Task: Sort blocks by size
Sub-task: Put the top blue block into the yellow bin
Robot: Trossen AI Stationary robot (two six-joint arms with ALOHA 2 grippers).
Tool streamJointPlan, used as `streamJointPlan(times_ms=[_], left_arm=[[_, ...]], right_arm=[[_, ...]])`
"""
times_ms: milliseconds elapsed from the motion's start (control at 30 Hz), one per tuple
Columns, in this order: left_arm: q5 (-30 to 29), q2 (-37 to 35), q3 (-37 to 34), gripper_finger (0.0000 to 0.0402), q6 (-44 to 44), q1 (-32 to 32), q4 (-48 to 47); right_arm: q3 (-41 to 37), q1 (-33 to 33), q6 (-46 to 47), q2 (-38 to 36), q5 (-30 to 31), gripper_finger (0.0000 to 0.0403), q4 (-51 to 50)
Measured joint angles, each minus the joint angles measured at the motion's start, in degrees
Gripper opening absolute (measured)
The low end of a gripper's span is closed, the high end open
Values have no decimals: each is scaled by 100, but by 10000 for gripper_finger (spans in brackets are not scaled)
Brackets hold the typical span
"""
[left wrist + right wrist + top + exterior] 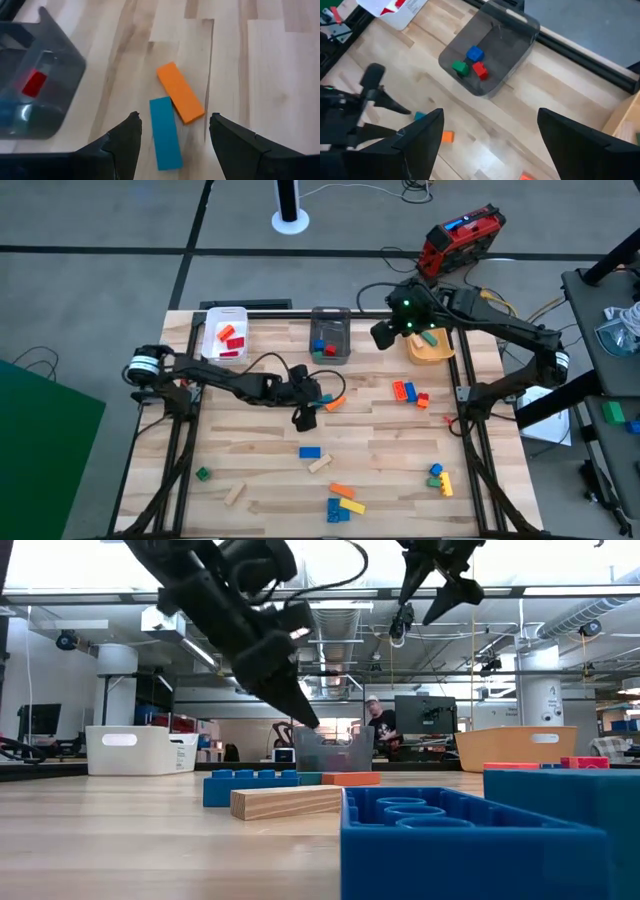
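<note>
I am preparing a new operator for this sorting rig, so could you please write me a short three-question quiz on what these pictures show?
1. True or false: the left gripper is open, with a teal block lying between its fingers on the table.
2. Multiple choice: which blocks lie in the grey bin? A) one blue, one green, one red; B) two orange; C) three yellow.
3. Short answer: what touches the teal block?

Key
1. True; it lies flat, not yet gripped.
2. A.
3. An orange block, lying against its side.

The right gripper waits open, high above the table near the grey bin.
</note>
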Motion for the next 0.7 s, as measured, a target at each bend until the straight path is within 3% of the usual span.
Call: streamJointPlan(times_ms=[500,700], left_arm=[[637,945,0,209,-227,365,353],[673,999,-43,187,-365,406,434]], right_arm=[[-207,147,248,-42,-10,306,-13],[-209,159,256,-42,-10,313,-9]])
